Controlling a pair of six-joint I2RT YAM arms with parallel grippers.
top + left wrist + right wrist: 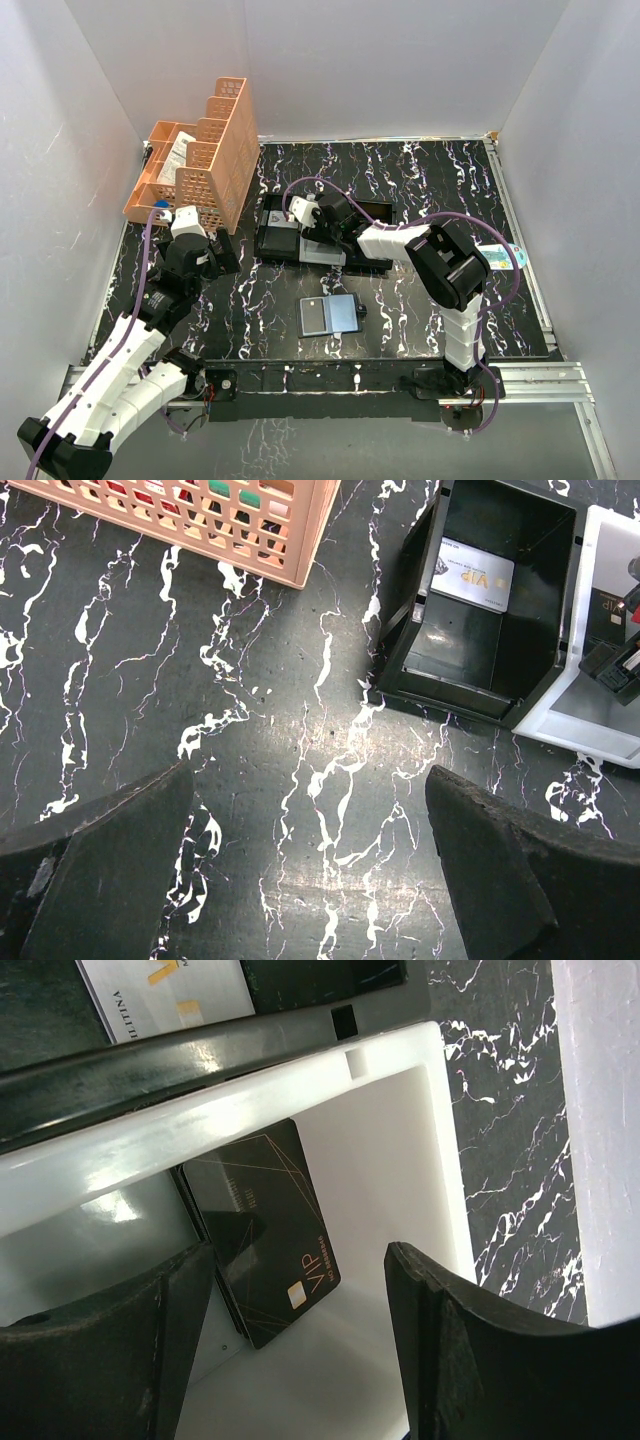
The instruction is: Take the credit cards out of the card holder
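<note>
Centre of the top view: the flat grey-blue bifold card holder (330,315) lies open on the black marbled table (420,190), well apart from both arms. Above it, the right gripper (300,1260) hangs with jaws apart over the white compartment (400,1160) of the black-and-white tray (272,240), where a black VIP card (265,1230) leans unheld. At left, the left gripper (310,770) is spread wide over bare table.

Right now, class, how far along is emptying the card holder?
Done: one white VIP card lies in the tray's black compartment. In hand: the right fingers stand open over a black VIP card in the white compartment. Left: the card holder lies open; whether cards remain inside, I cannot tell.
</note>
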